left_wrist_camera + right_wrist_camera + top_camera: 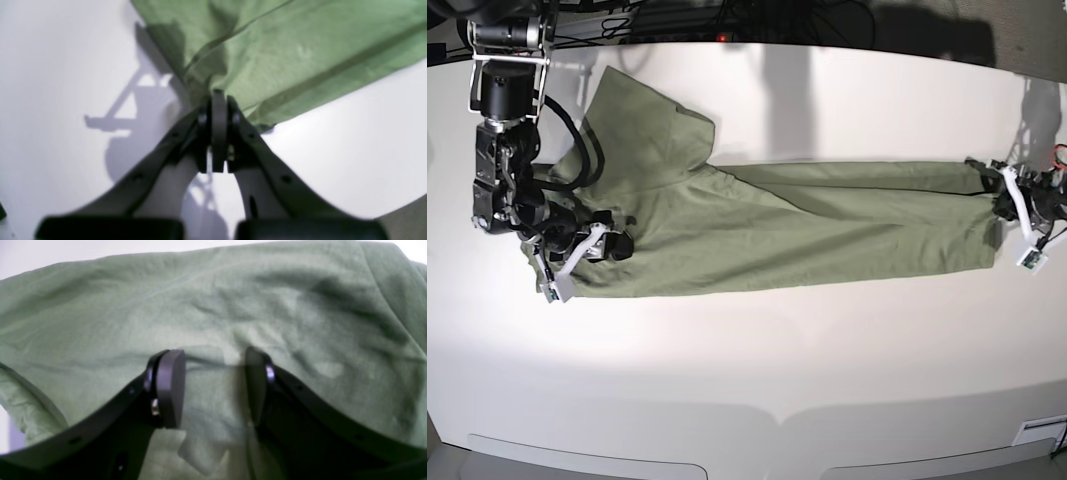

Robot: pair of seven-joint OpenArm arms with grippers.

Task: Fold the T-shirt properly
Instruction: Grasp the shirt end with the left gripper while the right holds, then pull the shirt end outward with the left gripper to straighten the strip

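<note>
Pinching the T-shirt (827, 235) at its 3 o'clock end in the base view, the left hand (219, 133) is clenched on the cloth. The right hand (215, 390) is parted over the 9 o'clock end. The shirt lies lengthwise on the white tabletop (727, 360), one flap toward 11 o'clock.

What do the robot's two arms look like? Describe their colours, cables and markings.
Both black, jointed arms have pale, light-coloured parts. The arm on the base view's left trails a looping black cable. No readable markings show.
</note>
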